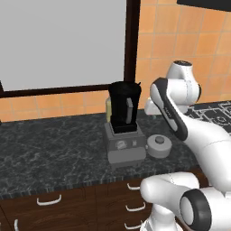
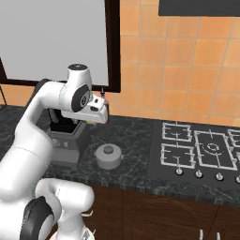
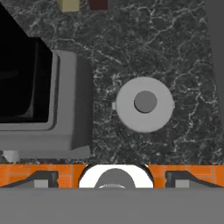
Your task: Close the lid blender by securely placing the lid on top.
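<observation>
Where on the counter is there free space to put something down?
The wide counter left of the blender is bare, as is the strip between the lid and the stove. Between blender and lid it is tight.

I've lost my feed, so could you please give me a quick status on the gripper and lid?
Gripper open, empty, above the counter. Lid flat on counter beside blender, untouched; jar top uncovered. Nothing between gripper and lid.

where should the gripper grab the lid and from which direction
Probably by the raised central knob of the lid, coming straight down. It lies flat on the counter beside the blender, knob up, rim low; the gripper is open above.
</observation>
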Robot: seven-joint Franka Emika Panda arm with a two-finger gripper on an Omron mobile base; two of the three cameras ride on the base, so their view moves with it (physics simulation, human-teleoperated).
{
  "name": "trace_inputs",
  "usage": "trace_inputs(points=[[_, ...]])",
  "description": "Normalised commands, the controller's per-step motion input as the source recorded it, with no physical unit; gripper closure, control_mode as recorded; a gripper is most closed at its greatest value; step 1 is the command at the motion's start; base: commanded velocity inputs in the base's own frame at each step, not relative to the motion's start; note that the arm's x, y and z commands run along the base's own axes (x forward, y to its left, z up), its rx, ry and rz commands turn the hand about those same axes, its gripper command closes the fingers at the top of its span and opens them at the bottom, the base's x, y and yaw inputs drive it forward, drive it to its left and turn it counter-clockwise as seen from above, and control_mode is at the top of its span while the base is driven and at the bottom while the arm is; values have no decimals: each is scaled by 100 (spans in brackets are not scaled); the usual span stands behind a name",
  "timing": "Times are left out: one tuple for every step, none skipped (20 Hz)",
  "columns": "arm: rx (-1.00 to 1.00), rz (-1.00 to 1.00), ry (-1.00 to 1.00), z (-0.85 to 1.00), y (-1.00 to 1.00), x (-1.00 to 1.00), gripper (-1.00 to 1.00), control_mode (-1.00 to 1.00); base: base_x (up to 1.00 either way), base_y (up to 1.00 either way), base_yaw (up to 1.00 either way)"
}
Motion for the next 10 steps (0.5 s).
trace_inputs(points=[[13,-15,27,-66,-68,-14,-100,-100,0,0,0],[11,-14,24,-63,-69,-12,-100,-100,0,0,0],[8,-13,23,-56,-66,0,-100,-100,0,0,0],[11,-9,24,-52,-71,0,-100,-100,0,0,0],[9,-7,22,-47,-64,0,-100,-100,0,0,0],[10,-2,20,-40,-54,14,-100,-100,0,0,0],[4,0,17,-41,-38,21,-100,-100,0,0,0],[0,0,11,-37,-16,26,-100,-100,0,0,0],[0,0,9,-37,-1,30,-100,-100,0,0,0],[0,0,9,-33,0,27,-100,-100,0,0,0]])
